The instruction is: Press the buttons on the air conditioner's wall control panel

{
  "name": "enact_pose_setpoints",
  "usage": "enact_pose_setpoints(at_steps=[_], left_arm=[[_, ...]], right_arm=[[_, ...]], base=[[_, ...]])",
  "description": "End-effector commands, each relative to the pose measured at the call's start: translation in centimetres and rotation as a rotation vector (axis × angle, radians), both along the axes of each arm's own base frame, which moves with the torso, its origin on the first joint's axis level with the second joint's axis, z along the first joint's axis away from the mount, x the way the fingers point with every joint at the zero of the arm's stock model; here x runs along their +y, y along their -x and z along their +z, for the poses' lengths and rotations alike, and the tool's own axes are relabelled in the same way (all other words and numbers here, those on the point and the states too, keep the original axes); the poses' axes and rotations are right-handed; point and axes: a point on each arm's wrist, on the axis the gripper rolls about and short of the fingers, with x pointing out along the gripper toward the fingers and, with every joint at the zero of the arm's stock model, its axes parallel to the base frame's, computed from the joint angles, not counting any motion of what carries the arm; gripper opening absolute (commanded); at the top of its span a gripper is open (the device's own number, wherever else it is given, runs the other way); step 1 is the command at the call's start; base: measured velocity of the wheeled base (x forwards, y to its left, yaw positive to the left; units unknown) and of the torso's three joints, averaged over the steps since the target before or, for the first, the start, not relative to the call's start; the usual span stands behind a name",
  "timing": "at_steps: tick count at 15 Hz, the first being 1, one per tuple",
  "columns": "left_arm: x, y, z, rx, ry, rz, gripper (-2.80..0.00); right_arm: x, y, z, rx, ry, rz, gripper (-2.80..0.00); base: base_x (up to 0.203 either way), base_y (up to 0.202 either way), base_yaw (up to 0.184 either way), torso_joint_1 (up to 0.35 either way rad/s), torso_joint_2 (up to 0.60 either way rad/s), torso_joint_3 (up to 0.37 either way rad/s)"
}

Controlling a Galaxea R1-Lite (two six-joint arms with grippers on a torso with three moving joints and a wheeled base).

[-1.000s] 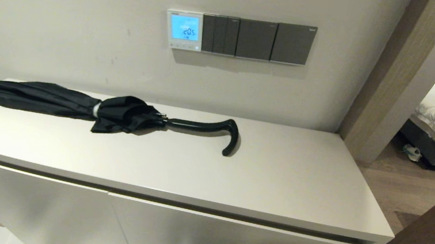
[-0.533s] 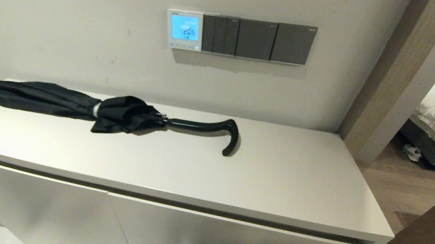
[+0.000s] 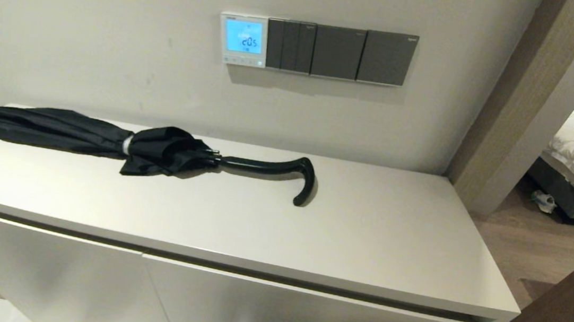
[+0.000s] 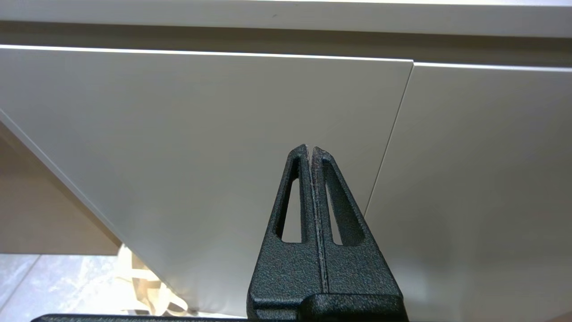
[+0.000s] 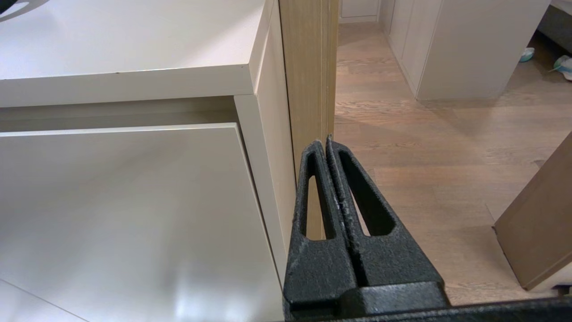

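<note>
Low before the cabinet doors [image 4: 201, 134], the left claw [image 4: 310, 150] is clenched and empty; the right claw [image 5: 325, 142], likewise clenched, hangs off the tabletop's [image 3: 364, 233] near right corner. A black umbrella [image 3: 128, 147] lies along the far left edge. On the wall beyond the far edge, the air conditioner's wall control panel [image 3: 243, 39] glows blue, the buttons [image 3: 243, 61] below its screen, dark grey switch plates [image 3: 341, 52] touching its right side.
</note>
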Motion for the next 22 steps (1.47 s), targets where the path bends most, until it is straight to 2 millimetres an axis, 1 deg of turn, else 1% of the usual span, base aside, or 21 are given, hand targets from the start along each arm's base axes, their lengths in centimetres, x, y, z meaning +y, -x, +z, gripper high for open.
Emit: enact_pose_setpoints(at_steps=[1,22], left_arm=[[0.00,-0.02,-0.03,0.000,0.002,0.001,-2.80],[0.00,-0.02,-0.03,0.001,0.020,0.001,-2.80]], right_arm=[[0.00,-0.03,-0.08,0.004,0.001,0.000,-2.80],[0.00,-0.03,-0.08,0.004,0.001,-0.001,-2.80]], base=[[0.000,0.000,0.000,0.000,0.00,0.000],[0.000,0.000,0.000,0.000,0.00,0.000]])
